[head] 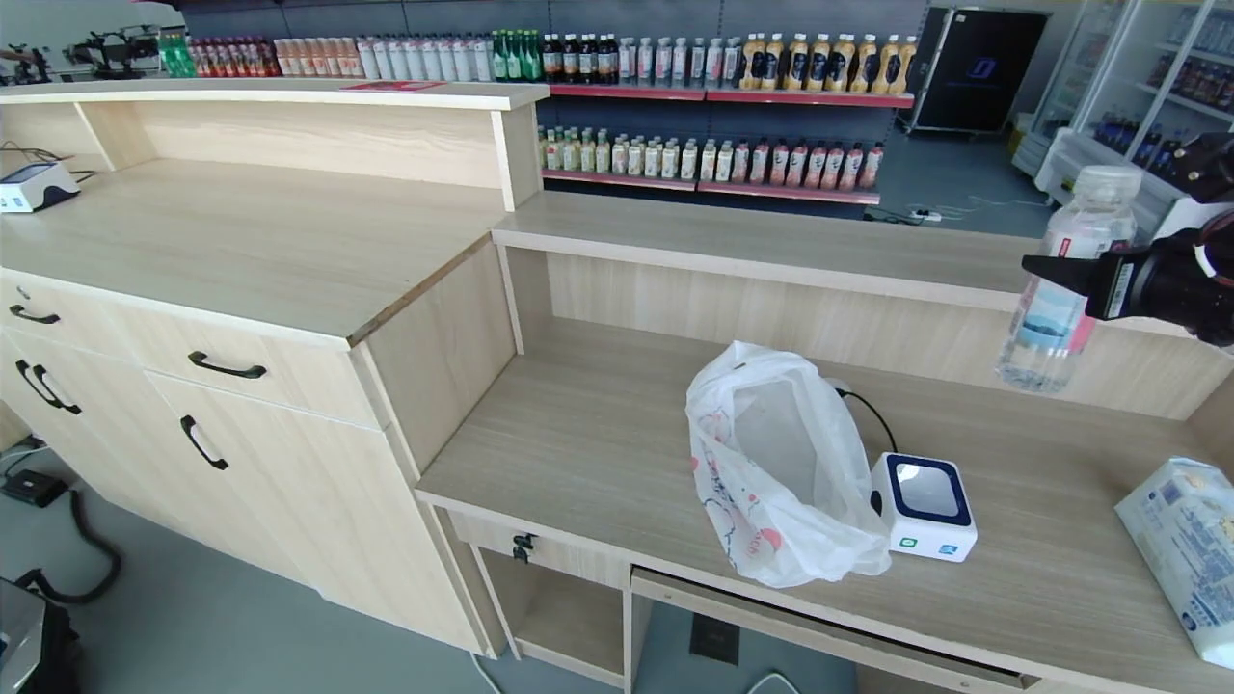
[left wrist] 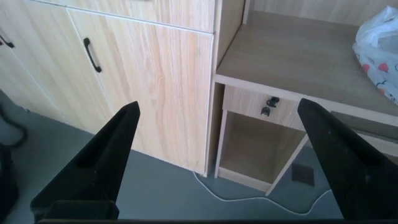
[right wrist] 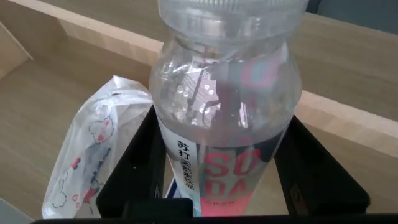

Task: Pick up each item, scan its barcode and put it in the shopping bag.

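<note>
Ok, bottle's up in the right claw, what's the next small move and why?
Probably lower the bottle toward the scanner, label facing its window. The right claw holds it high above the counter, off to the scanner's right, so it isn't over the bag yet.

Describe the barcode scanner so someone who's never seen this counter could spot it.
Look at the lower wooden counter, right of the drawer cabinet. Beside the white shopping bag sits the scanner: a small white box with a dark-rimmed window on top, rigid and square unlike the soft bag.
</note>
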`<state>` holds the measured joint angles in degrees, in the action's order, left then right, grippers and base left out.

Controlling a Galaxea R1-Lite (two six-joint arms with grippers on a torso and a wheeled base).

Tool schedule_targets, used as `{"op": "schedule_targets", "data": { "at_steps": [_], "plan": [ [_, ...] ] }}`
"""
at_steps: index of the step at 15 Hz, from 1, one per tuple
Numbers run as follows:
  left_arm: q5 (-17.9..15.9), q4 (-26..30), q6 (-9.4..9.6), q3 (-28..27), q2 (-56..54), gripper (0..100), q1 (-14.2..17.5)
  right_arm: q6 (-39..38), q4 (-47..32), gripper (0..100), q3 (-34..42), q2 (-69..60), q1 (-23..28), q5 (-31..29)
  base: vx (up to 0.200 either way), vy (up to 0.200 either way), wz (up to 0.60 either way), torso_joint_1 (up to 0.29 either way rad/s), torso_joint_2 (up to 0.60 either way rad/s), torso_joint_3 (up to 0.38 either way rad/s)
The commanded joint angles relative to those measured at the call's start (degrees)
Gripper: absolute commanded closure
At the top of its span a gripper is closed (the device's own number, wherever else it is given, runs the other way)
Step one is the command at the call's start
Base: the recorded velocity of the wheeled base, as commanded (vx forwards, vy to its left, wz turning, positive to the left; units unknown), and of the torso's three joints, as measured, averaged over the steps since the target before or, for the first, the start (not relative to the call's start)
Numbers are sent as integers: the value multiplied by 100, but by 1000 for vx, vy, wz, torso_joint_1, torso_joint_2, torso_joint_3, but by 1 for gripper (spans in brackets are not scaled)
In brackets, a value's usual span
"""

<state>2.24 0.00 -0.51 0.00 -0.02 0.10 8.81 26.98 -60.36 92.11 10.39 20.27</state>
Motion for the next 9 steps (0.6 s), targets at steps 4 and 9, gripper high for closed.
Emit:
{"op": "schedule_targets", "data": {
  "at_steps": [4,9],
  "plan": [
    [4,0,-2,0,2,0,-1,-126,677,100,103,905,-494,-111,0,0,150,1,1,-1],
    [4,0,-2,0,2,0,-1,-64,2171,100,375,2127,-582,-94,0,0,0,0,0,0]
  ]
}}
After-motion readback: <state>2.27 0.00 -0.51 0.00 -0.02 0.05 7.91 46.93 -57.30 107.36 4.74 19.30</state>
